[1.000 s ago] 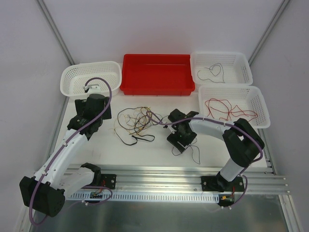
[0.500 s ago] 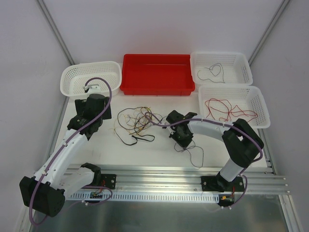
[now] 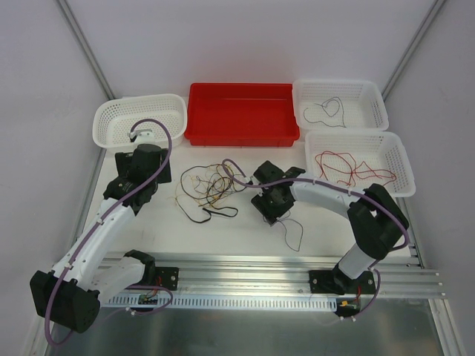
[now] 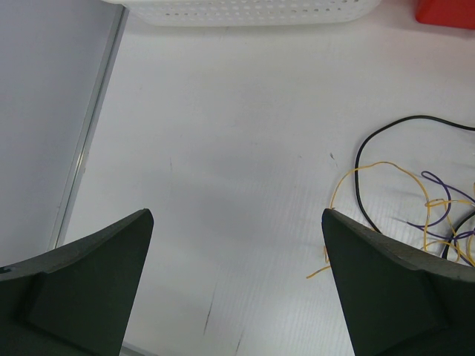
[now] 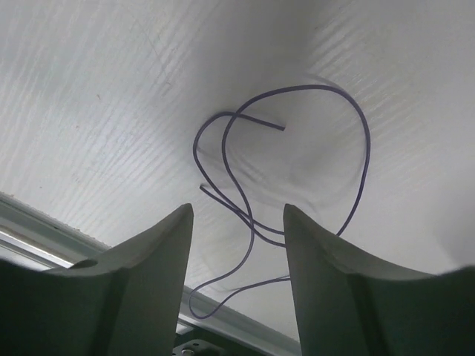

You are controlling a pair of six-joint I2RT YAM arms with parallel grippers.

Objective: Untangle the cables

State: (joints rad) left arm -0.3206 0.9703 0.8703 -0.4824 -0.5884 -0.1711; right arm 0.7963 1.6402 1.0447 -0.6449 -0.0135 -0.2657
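1. The tangle of cables (image 3: 209, 189) is lying in the middle of the desk (image 3: 178, 237), between the two arms, with yellow, black and purple strands crossing one another.
2. One purple cable (image 5: 361, 156) is lying to the right of the heap and seemingly apart from it. It is curling toward the near edge of the desk, directly under the right pincer (image 5: 236, 222).
3. The right pincer is standing partly open with its fingers straddling a loop of that purple cable. The gap is far wider than the wire, so it is gripping nothing.
4. The left pincer (image 4: 236, 222) is hanging wide open over bare desk toward the left edge, holding nothing.
5. A red cable (image 3: 345, 167) is sitting in the nearer basket (image 3: 407, 170) by the right edge, and a dark cable (image 3: 340, 104) in the far basket (image 3: 380, 104), so the sorting is looking partly done.
6. The step in hand is probably picking up the loose purple cable. The next move is calling for the fingers to press down to the desk and close squarely on a hair-thin strand that could easily slip out.
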